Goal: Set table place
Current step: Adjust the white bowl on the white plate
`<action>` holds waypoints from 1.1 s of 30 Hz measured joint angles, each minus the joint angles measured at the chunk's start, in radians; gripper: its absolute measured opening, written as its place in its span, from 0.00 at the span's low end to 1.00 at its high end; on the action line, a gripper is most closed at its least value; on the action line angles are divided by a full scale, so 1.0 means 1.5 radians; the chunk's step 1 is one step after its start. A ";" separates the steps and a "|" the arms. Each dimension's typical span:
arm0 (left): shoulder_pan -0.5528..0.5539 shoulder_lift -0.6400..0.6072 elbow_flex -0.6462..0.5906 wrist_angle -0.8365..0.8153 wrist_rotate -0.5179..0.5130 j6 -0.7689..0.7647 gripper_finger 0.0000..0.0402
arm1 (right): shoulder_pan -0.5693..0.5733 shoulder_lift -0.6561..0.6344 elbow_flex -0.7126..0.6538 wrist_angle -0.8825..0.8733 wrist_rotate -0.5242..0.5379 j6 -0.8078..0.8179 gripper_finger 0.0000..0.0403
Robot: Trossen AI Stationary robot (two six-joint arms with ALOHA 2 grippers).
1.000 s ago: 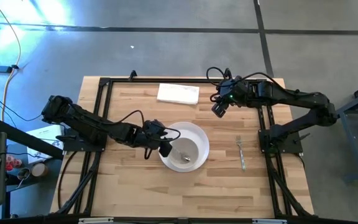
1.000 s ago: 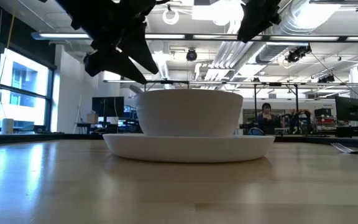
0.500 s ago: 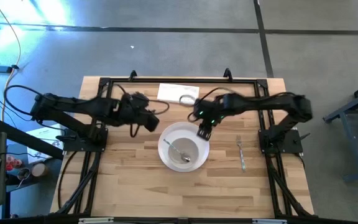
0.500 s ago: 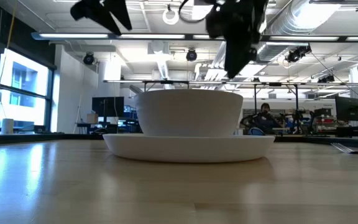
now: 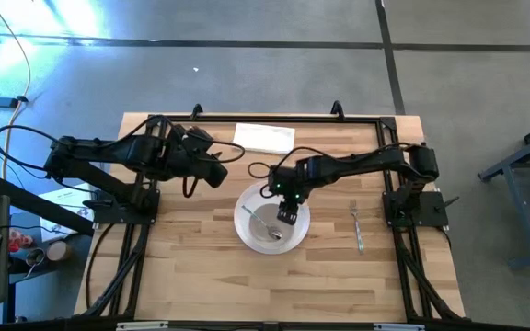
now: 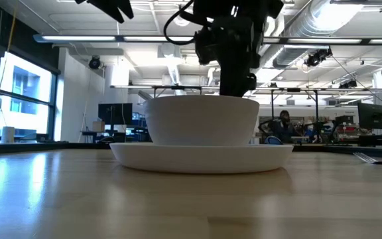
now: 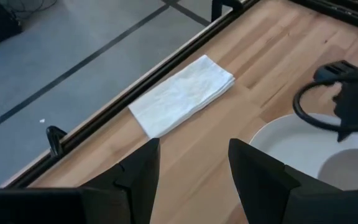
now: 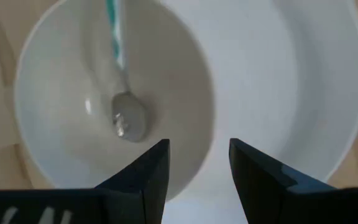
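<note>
One camera hangs overhead, looking straight down on the whole table [image 5: 201, 276] and both arms. Another sits at tabletop level, close to the plate [image 6: 201, 158], facing across into the room behind. The left wrist camera looks down at the napkin [image 7: 182, 94] and far rail; the right wrist camera peers straight into the bowl [image 8: 114, 99], very near. All four share the plate

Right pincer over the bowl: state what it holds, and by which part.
Nothing. The right pincer hangs open above the bowl; the spoon lies loose inside, untouched. The left pincer is open too, empty, near the napkin.
</note>
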 joint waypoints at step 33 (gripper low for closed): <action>0.000 0.000 -0.001 0.000 0.005 0.002 0.45 | -0.018 0.040 0.001 0.025 0.028 -0.006 0.08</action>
